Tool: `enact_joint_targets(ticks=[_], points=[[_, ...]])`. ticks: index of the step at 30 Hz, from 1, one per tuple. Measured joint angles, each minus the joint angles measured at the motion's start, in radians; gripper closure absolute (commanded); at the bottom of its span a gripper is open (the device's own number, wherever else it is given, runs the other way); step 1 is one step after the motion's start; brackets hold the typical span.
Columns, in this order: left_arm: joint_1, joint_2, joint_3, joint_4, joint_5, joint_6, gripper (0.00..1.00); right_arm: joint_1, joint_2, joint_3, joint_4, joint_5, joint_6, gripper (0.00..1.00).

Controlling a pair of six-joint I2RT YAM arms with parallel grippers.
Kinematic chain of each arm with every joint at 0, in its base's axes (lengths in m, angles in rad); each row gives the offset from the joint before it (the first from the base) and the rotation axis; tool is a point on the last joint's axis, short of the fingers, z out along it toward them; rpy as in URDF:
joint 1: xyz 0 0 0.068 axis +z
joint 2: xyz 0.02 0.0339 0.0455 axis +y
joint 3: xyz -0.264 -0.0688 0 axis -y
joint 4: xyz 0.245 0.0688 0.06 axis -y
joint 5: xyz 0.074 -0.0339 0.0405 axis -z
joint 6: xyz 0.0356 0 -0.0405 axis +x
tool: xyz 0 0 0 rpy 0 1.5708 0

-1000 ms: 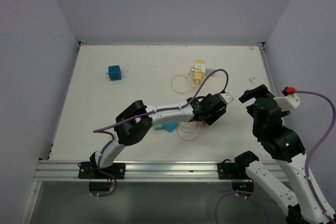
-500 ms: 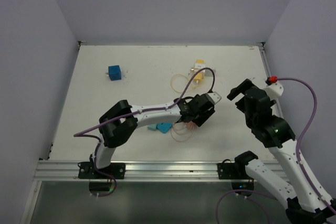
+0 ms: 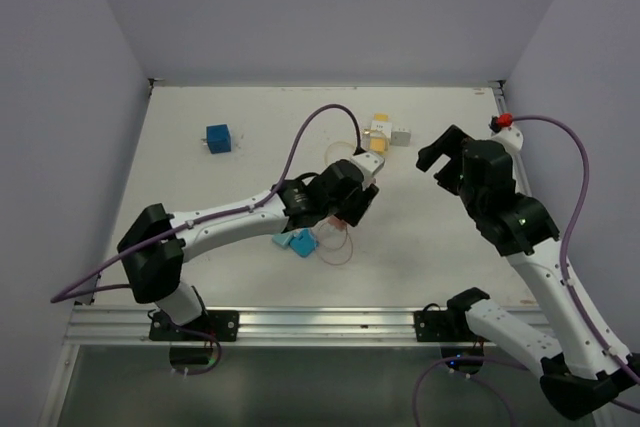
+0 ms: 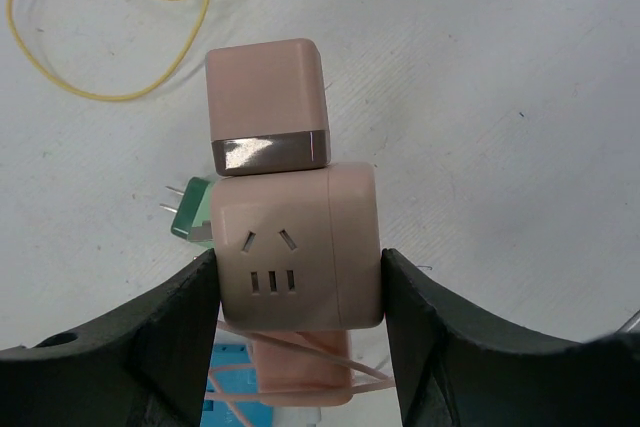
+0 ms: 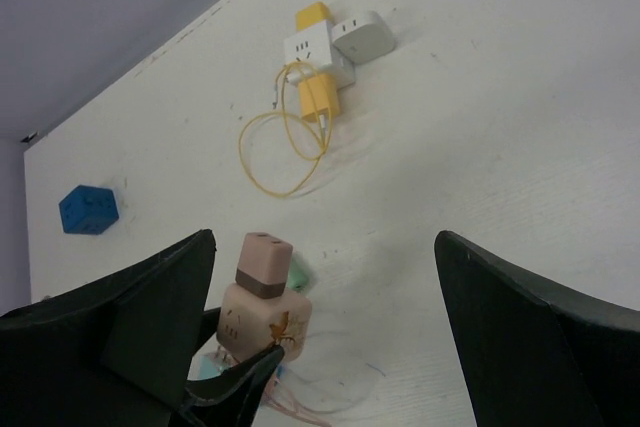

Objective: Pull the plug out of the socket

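Two grippers have drawn together in the last second: the left gripper (image 4: 300, 282), pinching the pink socket (image 4: 300, 247) with the plug (image 4: 268, 102) still seated, has swung over the bench (image 3: 250, 107), and the right gripper (image 3: 440, 165), spread wide, now faces it, seemingly ready to pull.

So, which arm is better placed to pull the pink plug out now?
Right. The left gripper is shut on the pink socket cube, so it is busy holding it. The right gripper is open and holds nothing, and the pink plug sticks out of the cube, clear of the left fingers.
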Motion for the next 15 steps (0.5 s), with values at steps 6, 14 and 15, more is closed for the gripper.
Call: enact_joint_targets(ticks=[6,14,15], points=[[0.053,-0.115,-0.034,0.045,0.034,0.018,1.00,-0.007,0.072,0.002,0.047,-0.161,-0.005,0.06],[0.059,-0.206,-0.142,0.115,0.094,0.057,1.00,-0.011,0.181,-0.056,0.169,-0.439,0.003,0.12],[0.059,-0.216,-0.157,0.116,0.098,0.059,1.00,-0.011,0.192,-0.063,0.185,-0.466,0.003,0.12]])
